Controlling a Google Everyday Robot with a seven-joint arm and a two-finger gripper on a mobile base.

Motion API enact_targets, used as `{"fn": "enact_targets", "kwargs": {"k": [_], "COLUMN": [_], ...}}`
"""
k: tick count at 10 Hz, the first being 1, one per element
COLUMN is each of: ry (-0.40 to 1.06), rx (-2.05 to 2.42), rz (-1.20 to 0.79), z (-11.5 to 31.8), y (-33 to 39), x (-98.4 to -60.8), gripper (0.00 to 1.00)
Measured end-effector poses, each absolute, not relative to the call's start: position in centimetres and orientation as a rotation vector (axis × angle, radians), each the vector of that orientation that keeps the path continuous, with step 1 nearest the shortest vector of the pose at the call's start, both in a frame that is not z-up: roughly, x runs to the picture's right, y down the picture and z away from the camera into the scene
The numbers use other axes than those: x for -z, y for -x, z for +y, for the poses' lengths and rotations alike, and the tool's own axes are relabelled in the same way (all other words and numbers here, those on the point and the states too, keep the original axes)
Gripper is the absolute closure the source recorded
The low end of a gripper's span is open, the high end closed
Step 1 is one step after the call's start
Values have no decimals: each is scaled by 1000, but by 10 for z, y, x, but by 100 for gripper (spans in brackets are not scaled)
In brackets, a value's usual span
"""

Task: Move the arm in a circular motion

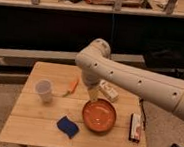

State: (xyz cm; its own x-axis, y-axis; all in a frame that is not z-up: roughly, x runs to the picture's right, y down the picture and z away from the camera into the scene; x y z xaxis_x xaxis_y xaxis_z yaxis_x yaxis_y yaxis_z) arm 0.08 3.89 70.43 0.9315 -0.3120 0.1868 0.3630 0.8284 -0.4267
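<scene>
Your white arm (135, 81) reaches in from 3 o'clock above a wooden counter (23, 125) and bends downward at its rounded joint. Your pincer (93, 94) hangs at the 11 o'clock rim of the orange bowl (100, 118). Around the bowl are a white cup (44, 90) at 9 o'clock, a blue sponge (68, 127) at 8, an orange carrot-like piece (73, 86) at 10, a white box (108, 91) at 12 and a wrapped bar (135, 128) at 3.
</scene>
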Motion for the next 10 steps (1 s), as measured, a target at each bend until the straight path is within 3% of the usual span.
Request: {"fn": "enact_targets", "kwargs": {"k": [4,10], "ry": [480,485], "rx": [310,195], "rz": [-125,-131], "z": [31,28], "y": [1,-52], "x": [-714,-727], "gripper": [20,20]}}
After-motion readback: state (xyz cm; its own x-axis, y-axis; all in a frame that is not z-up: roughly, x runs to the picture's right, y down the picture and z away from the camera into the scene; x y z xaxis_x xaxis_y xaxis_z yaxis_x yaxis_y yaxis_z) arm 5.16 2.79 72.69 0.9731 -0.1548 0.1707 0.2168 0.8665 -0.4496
